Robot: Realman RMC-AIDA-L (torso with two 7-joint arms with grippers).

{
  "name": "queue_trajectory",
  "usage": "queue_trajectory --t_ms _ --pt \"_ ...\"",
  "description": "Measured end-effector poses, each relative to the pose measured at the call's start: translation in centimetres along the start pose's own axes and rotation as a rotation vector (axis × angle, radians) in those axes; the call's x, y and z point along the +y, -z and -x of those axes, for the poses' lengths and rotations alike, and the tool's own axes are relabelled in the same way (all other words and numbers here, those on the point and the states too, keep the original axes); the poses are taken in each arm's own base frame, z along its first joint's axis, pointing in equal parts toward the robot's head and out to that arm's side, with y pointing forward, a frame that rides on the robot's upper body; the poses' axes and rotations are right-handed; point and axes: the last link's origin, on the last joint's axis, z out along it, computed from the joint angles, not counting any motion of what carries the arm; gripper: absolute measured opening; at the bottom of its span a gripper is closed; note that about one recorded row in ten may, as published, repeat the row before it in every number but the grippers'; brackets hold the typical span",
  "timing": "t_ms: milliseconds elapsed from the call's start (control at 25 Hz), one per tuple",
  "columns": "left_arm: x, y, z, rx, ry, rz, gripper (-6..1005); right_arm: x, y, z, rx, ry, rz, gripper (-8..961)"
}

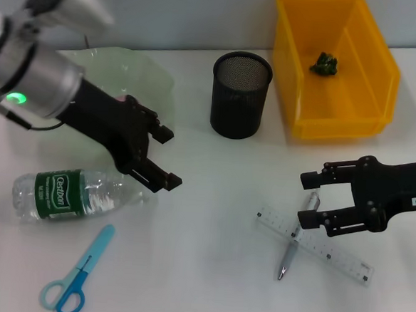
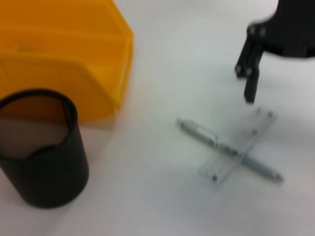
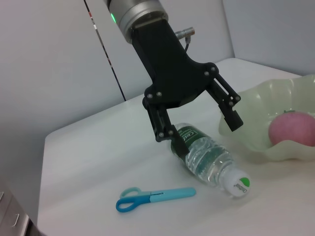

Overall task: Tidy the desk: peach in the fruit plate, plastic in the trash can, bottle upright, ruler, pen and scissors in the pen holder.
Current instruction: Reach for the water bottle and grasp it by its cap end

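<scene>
Left tool spread apart above the lying bottle; round bottle may roll if pinched off-centre. Right tool spread apart over pen crossing ruler.

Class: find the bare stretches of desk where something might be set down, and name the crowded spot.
Bare desk lies between the bottle and the crossed ruler and pen, in front of the pen holder. The near edge between the scissors and pen is also free. Crowded: around the bottle, where the open left gripper hovers beside the fruit plate.
</scene>
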Motion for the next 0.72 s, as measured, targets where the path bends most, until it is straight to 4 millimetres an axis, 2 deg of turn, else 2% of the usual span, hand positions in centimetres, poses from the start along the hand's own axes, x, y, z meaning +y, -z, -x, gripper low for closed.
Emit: queue_trajectory --t_ms 80,200,400,720 --pt "0.0 -0.1 -0.4 -0.031 -0.01 -0.005 852 0.0 0.0 0.0 0.0 0.0 -0.002 761" --pt "0.5 -1.2 -2.7 -0.217 -0.079 -0.035 850 -0.1 0.1 0.0 0.0 0.0 -0.004 762" --pt "0.9 -2.6 -3.5 -0.319 -0.12 -0.046 846 -0.1 0.1 0.0 0.0 -0.002 -0.005 762" --pt "0.8 -4.4 -3.2 -0.386 -0.146 -0.084 841 -0.1 0.1 0.0 0.0 -0.002 -0.005 762"
